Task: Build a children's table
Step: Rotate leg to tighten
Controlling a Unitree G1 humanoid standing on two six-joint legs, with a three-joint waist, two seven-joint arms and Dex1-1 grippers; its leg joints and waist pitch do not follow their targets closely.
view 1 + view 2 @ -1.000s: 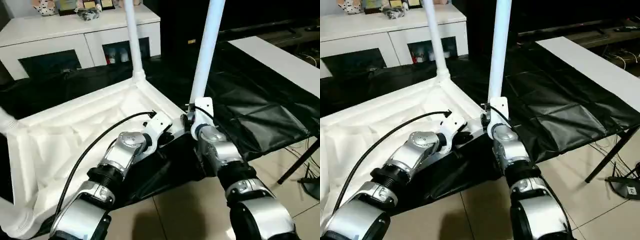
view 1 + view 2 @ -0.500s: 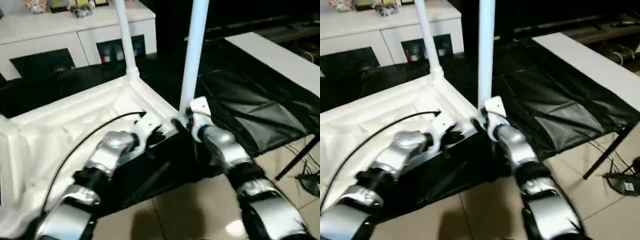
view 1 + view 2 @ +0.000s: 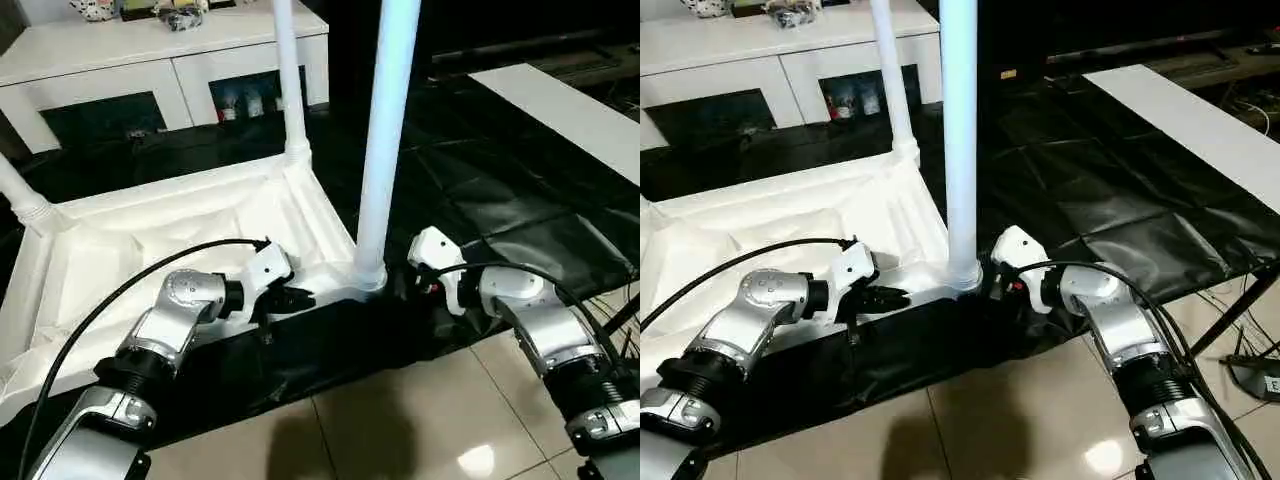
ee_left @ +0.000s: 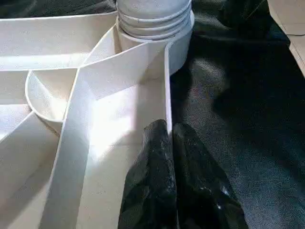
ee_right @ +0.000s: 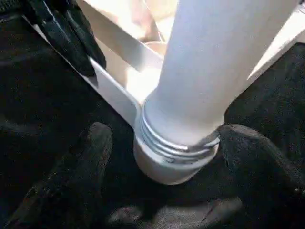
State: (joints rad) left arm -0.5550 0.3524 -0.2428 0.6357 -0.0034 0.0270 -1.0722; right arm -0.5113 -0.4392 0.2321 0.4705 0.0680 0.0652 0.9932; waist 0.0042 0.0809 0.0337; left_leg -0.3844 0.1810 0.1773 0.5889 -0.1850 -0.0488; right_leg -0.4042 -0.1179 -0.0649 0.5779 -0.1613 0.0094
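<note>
Nearest the robot, the right gripper (image 5: 157, 191) lies low on the black-covered desk (image 3: 520, 200) with its fingers (image 5: 71, 176) spread wide, one on each side of the near corner socket (image 5: 171, 162). They bracket it without visibly touching it. The leg (image 3: 385, 140) rises upright from that socket, its long axis vertical, straight ahead of the open fingers, so the right arm is the nearer one for any further turn or grasp at the threaded foot. Just beside it, the left gripper (image 4: 174, 176) has its fingers closed on the thin near rim of the upturned tabletop (image 3: 150, 250) and pointing toward the same socket. Farther off, another leg (image 3: 290, 80) stands in the far corner, and a third leg (image 3: 20, 195) at the left.
</note>
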